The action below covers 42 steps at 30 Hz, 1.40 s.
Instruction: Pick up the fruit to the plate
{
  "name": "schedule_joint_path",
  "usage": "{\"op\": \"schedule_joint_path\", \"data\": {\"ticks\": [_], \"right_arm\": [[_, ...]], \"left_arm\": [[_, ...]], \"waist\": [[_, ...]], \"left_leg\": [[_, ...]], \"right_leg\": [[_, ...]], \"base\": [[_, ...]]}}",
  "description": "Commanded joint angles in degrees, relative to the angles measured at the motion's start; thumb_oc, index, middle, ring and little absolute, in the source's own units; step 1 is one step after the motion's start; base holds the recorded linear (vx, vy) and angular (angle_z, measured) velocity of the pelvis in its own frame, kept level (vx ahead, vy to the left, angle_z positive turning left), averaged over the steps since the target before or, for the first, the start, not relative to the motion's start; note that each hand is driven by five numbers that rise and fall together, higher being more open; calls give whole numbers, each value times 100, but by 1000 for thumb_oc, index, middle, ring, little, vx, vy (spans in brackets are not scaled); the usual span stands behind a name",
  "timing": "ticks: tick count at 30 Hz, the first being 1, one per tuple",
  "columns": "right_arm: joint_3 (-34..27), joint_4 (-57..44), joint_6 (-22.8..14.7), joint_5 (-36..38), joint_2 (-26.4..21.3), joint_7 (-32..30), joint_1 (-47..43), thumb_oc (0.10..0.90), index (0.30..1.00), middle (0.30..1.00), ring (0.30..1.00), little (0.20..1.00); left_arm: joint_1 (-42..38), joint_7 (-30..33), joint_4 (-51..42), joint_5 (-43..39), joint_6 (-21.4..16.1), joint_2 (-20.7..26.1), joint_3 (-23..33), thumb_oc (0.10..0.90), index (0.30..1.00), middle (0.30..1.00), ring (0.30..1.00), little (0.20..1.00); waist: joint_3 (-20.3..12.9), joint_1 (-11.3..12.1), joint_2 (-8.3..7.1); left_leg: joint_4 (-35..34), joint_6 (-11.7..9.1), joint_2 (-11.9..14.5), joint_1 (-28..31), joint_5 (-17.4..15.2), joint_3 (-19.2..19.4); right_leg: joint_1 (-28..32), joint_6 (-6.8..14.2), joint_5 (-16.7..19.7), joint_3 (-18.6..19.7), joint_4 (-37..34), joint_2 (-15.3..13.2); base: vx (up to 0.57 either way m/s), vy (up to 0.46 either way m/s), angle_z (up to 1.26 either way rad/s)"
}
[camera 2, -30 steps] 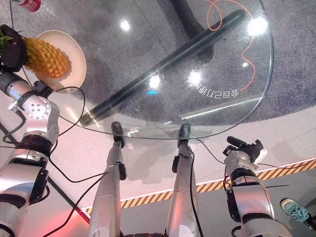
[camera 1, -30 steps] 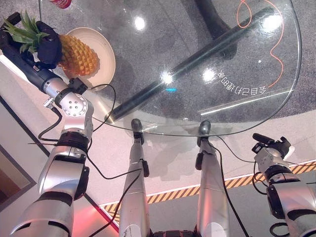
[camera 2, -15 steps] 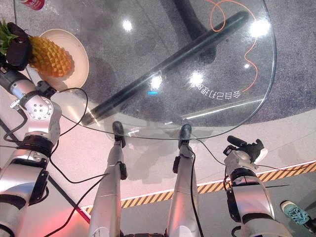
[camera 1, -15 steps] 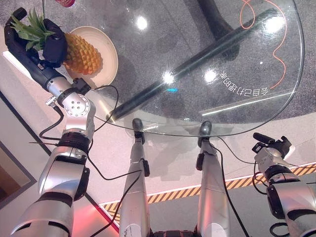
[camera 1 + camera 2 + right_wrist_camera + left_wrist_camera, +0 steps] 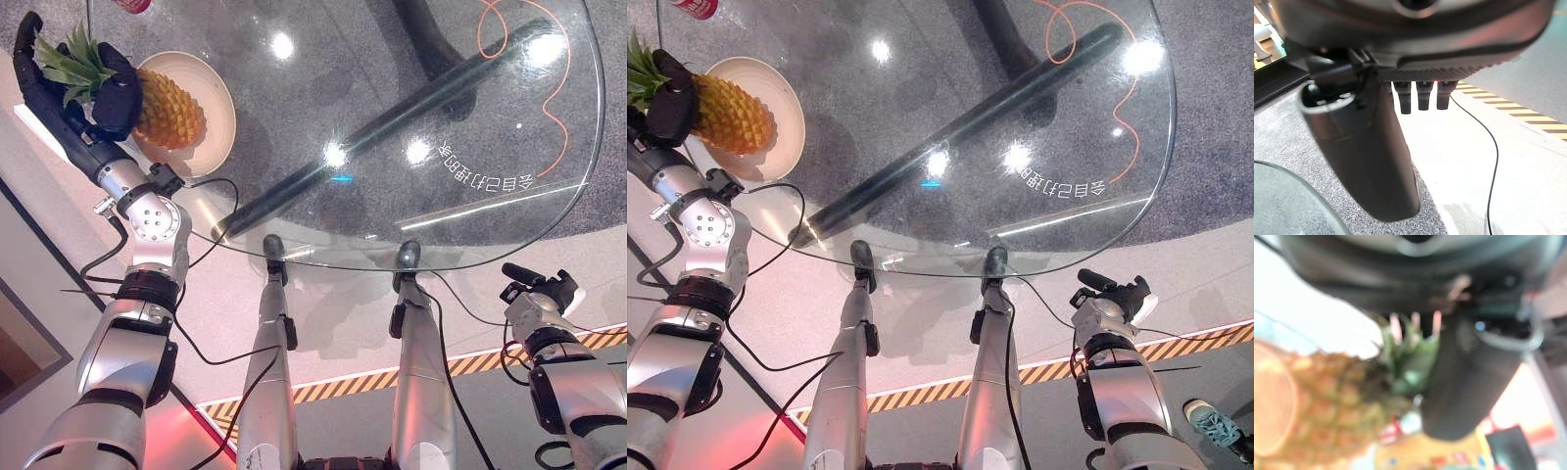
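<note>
Left eye view: left robot hand (image 5: 103, 93) releases pineapple (image 5: 162, 108).

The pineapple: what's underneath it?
The pineapple lies over a cream plate on the glass table. The left hand is open around its crown end. The plate's middle is covered.

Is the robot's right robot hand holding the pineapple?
No: the pineapple is on the plate, the left robot hand opening around its crown, while the right robot hand hangs by the table's near edge, holding nothing.
</note>
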Motion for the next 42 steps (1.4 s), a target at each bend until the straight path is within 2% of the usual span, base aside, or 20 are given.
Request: {"op": "schedule_joint_path", "data": {"ticks": [1,42], "right_arm": [[-16,301,-153,-150,-173,-277,301,800,900,900,900,900],[-167,324,-191,-151,-202,-294,357,800,900,900,900,900]], "left_arm": [[-302,-19,-76,-36,-509,84,253,800,900,900,900,900],[626,-737,-570,-114,-531,-274,237,800,900,900,900,900]], "waist": [[-130,188,-196],[-130,393,-111]], "left_leg": [[751,-101,2,-129,-844,-140],[777,-69,-56,-34,-884,-189]], "right_leg": [[367,-174,619,-412,-913,168],[495,-131,637,-539,-909,59]], "base": [[0,0,0],[0,0,0]]}}
